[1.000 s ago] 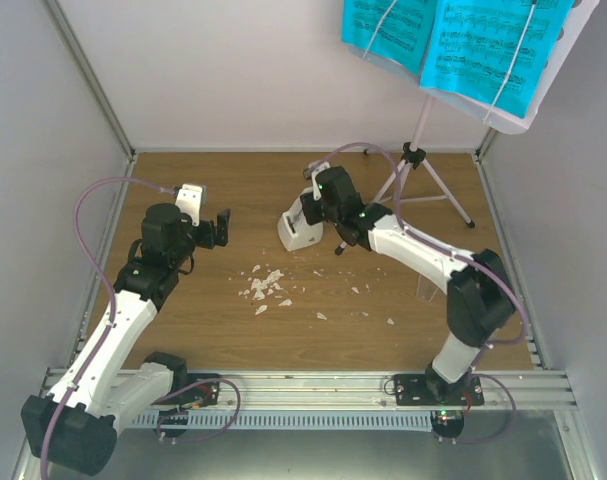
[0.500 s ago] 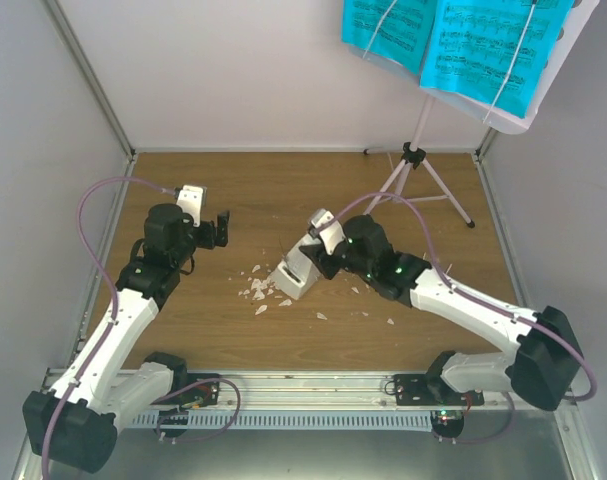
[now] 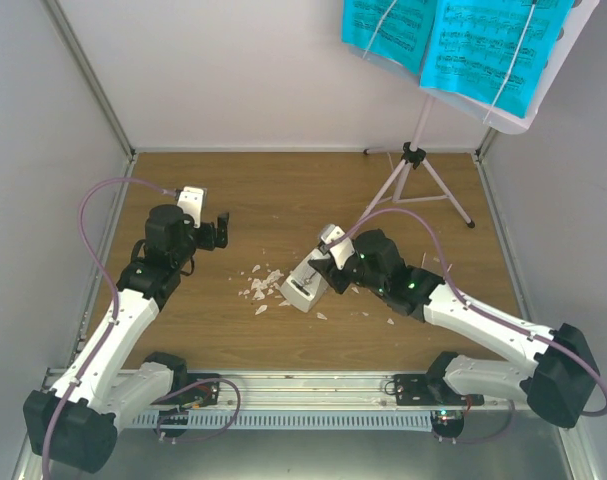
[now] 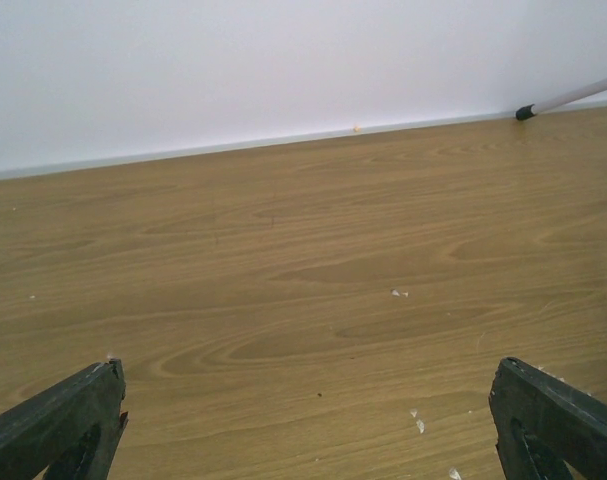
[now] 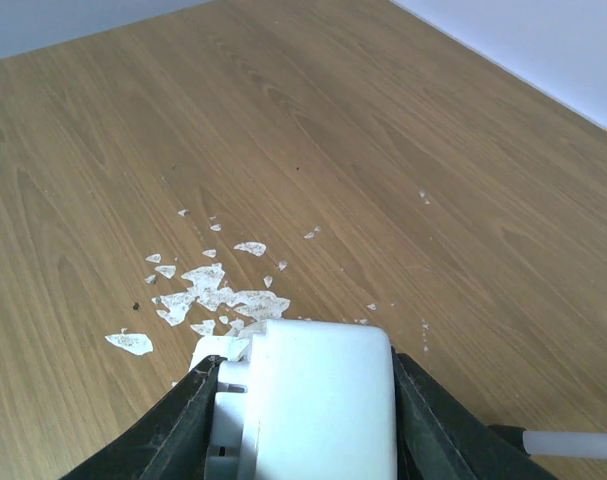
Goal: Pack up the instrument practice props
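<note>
**Right claw grips the tilted metronome while the left claw stands empty**

Seen from above, the right claw (image 3: 324, 268) is just right of the frame's centre. It is partly closed around the small white metronome (image 3: 305, 285), one finger pressed against each side. The metronome leans over towards the lower left, probably because it is being carried rather than set down. Whether its base touches the table (image 3: 283, 190) cannot be told. Just to its left, white crumbs (image 3: 263, 284) lie scattered on the wood.

The right wrist view confirms the grip, with the white body filling the gap between both black fingers.

In the left half of the frame, the left claw (image 3: 219, 228) is spread fully wide and holds nothing. Its own camera shows only bare wood between the fingers, so it looks to be kept out of the way.

At the upper right, the music stand (image 3: 419, 125) stands on its tripod with the cyan sheet-music pages (image 3: 483, 50) on its plate. Neither appears to be packed yet.
</note>
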Robot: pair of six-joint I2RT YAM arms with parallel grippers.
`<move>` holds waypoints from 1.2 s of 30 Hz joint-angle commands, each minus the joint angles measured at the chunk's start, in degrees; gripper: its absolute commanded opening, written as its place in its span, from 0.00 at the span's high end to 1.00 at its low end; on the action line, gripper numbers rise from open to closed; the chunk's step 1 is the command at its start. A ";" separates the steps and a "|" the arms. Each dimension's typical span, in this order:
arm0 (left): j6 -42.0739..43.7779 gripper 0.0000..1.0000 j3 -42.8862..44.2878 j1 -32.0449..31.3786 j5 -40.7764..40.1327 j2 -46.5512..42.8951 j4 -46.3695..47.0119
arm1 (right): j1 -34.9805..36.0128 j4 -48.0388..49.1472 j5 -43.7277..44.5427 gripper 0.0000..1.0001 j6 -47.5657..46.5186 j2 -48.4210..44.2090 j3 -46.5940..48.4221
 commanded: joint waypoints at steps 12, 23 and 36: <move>0.05 0.01 -0.46 -0.05 0.27 -0.43 3.05 | 1.85 2.46 1.97 0.63 0.05 0.88 1.61; -0.39 0.01 -0.29 -0.03 1.02 0.28 2.85 | 2.22 3.19 3.86 0.30 1.02 0.05 1.01; -16.11 0.05 0.35 -3.76 21.42 3.09 0.28 | -10.20 -2.94 0.57 0.07 20.32 -9.15 1.23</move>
